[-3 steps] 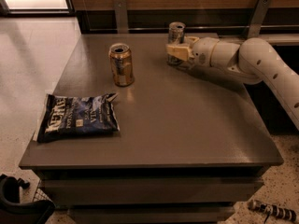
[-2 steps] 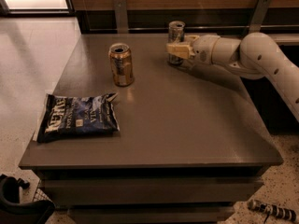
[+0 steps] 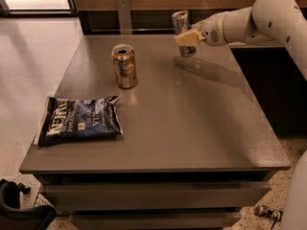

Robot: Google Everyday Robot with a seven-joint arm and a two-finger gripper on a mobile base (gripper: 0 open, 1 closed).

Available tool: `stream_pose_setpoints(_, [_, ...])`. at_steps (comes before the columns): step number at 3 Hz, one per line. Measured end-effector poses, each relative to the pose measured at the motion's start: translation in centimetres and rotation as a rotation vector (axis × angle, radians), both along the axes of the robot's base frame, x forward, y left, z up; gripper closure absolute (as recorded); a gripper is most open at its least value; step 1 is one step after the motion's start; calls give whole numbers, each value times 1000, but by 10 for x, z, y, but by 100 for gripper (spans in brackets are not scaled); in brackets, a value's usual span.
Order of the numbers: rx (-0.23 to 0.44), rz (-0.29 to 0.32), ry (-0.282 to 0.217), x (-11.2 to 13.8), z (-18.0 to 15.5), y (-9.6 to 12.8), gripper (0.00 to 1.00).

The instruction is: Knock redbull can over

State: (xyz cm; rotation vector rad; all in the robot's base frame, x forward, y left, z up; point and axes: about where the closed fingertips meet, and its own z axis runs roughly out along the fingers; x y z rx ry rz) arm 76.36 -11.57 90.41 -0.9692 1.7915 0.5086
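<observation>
Here, the gripper (image 3: 187, 38) is seen closed around the redbull can (image 3: 180, 22), which is found behind and to the right of the gold can (image 3: 124, 67) as viewed by the camera, well apart from it and farther back over the table (image 3: 201, 128). The redbull can is shown held just off the table, upright or close to it. A slight lean toward the gold can's side may be read into it, but that cannot be settled. The gripper is closed around the can, and its tip is seen only as a pale block across the can's middle. The step in hand is judged to be the lifting of the can. Knocking it over would be done best with force applied high on the can, above its middle, and carried sideways in one steady sweep, so that the can is tipped rather than slid. The fall is best kept short of the gold can and of the chip bag (image 3: 79, 123), which lies in front of the gold can and to its left.
</observation>
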Motion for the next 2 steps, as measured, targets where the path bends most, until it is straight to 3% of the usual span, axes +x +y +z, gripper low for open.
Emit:
stream_pose_setpoints(1, [-98, 0, 54, -7, 2, -7, 100])
stream_pose_setpoints(2, [-261, 12, 129, -25, -10, -15, 100])
